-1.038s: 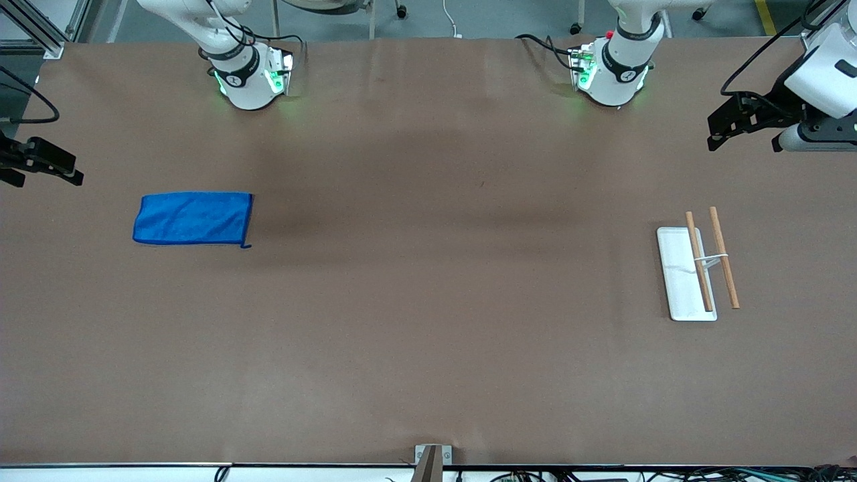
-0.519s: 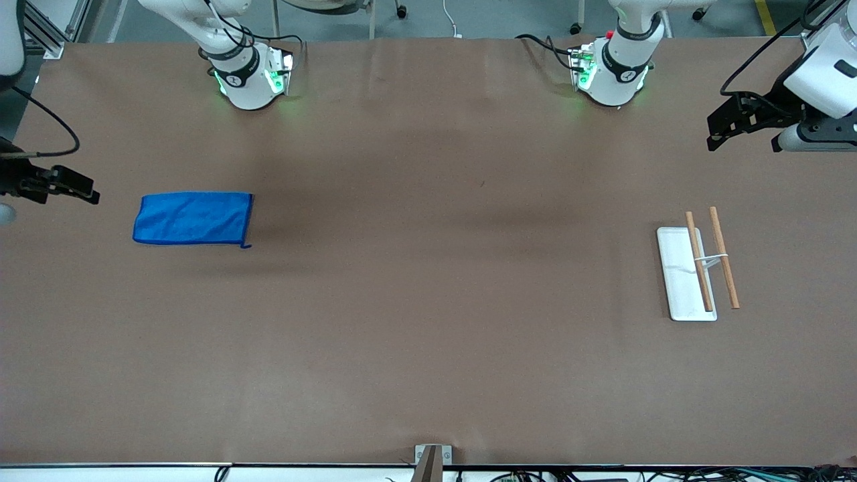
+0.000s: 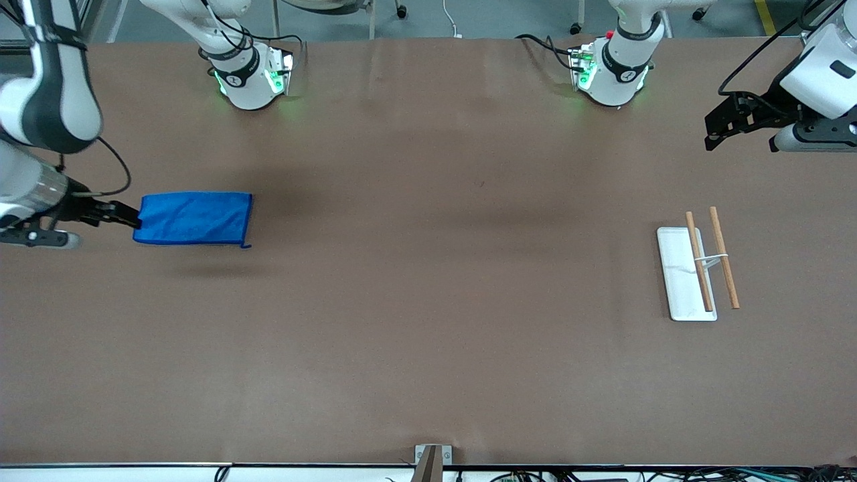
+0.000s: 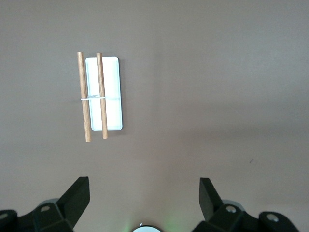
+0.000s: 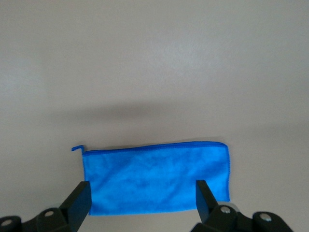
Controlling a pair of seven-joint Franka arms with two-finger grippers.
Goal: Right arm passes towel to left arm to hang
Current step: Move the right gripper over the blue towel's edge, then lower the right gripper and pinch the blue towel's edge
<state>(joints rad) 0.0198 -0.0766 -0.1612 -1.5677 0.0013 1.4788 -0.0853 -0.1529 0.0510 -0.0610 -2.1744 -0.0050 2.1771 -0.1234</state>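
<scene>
With your right gripper (image 3: 130, 217) wide open and empty at the flat towel (image 3: 193, 218) edge, and the left gripper (image 3: 713, 137) open, empty, waiting above the table's end by the rack (image 3: 699, 264), a shallow pinch risked slipping off the cloth.

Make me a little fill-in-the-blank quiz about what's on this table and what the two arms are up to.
1. The towel lying flat on the table is ____ in colour.
2. The right gripper has its fingers ____ at the towel's short edge.
3. The rack has ____ wooden rods above a white base.
4. The left gripper, open, waits nearest the ____.

Missing words: blue; open; two; rack
</scene>
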